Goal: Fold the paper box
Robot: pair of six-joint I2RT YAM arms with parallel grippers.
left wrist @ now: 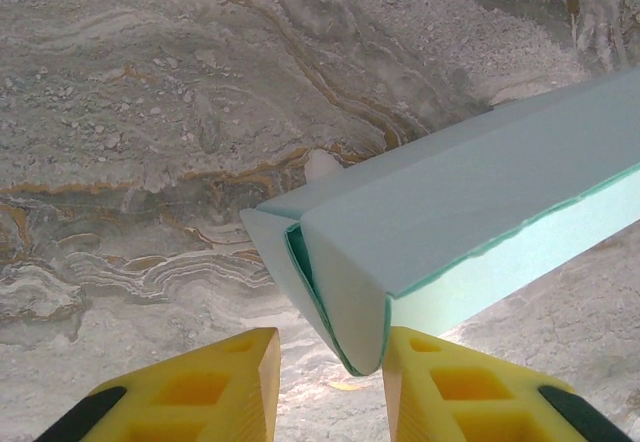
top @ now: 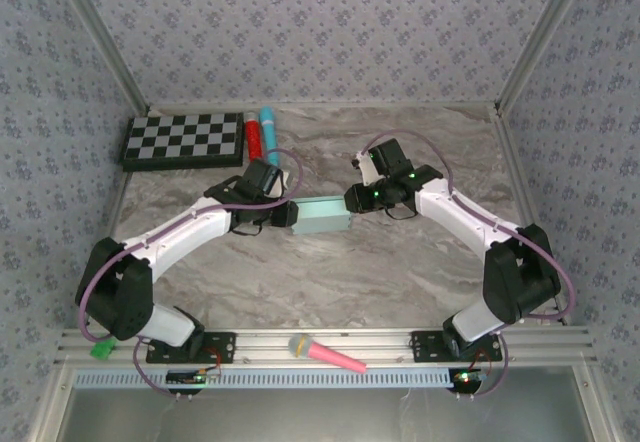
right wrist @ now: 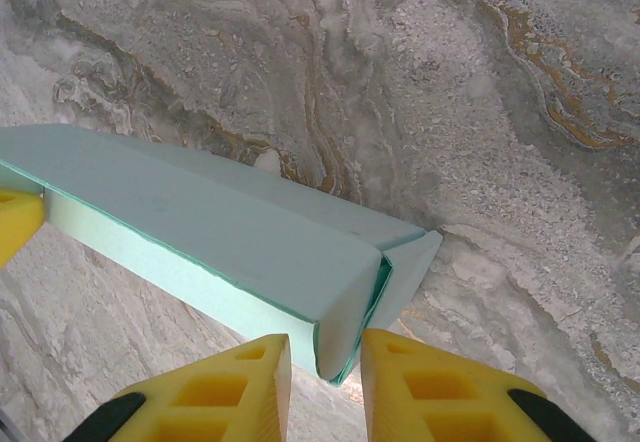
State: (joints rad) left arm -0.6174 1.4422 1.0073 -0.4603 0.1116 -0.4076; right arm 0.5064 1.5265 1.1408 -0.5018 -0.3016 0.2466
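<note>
Left gripper [left wrist: 331,350]: jaws parted astride the left end flap of the paper box [top: 322,216], with a gap on one side, evidently to steady the tucked flap. The box hangs over the middle of the table [top: 330,282], between the arms. Right gripper [right wrist: 325,354]: closed on the opposite end, helping to hold the box up.

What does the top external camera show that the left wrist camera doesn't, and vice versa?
Top external: the right gripper at the paper box's other end, the checkerboard, a red marker, a turquoise marker, a pink microphone. Left wrist: close up, the left gripper's open yellow fingers flanking the box's end and its folded flap. Both: the box above the marble table.
</note>
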